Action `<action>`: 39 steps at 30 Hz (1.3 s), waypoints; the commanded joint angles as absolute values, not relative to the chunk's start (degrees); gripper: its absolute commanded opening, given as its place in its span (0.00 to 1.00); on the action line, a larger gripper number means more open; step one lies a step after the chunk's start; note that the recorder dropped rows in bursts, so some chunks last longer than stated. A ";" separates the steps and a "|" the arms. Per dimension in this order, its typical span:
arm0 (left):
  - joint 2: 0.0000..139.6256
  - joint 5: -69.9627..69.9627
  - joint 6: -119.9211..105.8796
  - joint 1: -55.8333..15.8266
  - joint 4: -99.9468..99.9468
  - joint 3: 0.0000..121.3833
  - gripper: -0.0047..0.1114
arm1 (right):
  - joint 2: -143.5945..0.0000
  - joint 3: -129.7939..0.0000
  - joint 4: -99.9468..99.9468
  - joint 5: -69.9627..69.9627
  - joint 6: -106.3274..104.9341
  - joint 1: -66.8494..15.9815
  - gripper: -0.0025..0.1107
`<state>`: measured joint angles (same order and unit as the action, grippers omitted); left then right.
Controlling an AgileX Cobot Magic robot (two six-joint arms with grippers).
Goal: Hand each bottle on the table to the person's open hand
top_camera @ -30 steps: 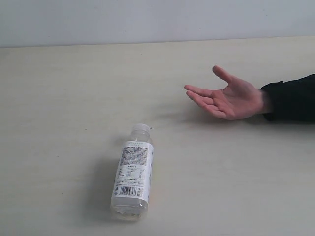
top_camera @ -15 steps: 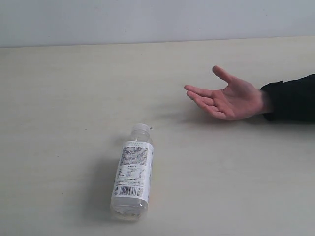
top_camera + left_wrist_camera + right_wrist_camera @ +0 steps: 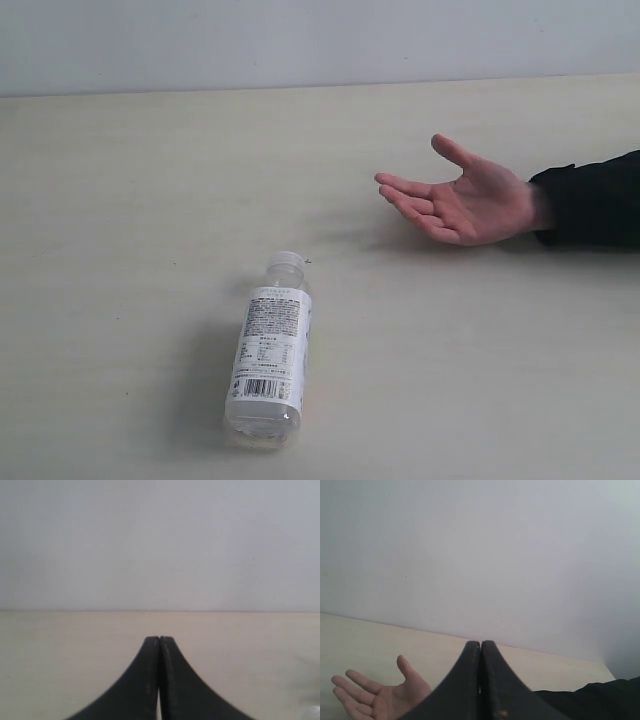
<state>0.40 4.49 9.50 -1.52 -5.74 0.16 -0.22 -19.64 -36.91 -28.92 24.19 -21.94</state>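
The bottle (image 3: 268, 355) lies on its side on the desk (image 3: 120, 200), white cap (image 3: 287, 265) pointing toward the far edge and printed white label (image 3: 270, 340) turned up. It is the only bottle in view. Thin clear plastic like this is probably light and a little springy. Whether it holds clear liquid or nothing I cannot tell, so its weight is a guess. Being round and smooth, it could roll sideways at a nudge, and its wall would likely dent under a hard squeeze. The best hold, I judge, is across the labelled middle of the body, with the fingers closing from either side of its long axis. The label should slip less than bare plastic there, and the load would sit balanced. The left hand (image 3: 159, 640) has its fingers pressed together with nothing between them, over bare desk, and the bottle is not clearly in its view. The right hand (image 3: 481, 643) is likewise closed and empty. Ahead of it rests the person's open hand (image 3: 380, 697), palm up with fingers spread, on an arm in a black sleeve (image 3: 595, 200). The bottle lies well apart from that palm, on the left hand's side of the desk. Either hand would have to open before it could grasp.
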 commanded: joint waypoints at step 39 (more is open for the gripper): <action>30.04 -13.77 41.21 -1.80 -22.33 11.96 0.04 | 0.00 -19.61 -37.55 -27.13 24.23 -22.02 0.02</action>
<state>22.81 -16.36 40.98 -1.52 -18.66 6.84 -0.22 -19.64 -37.83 -27.64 24.19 -21.94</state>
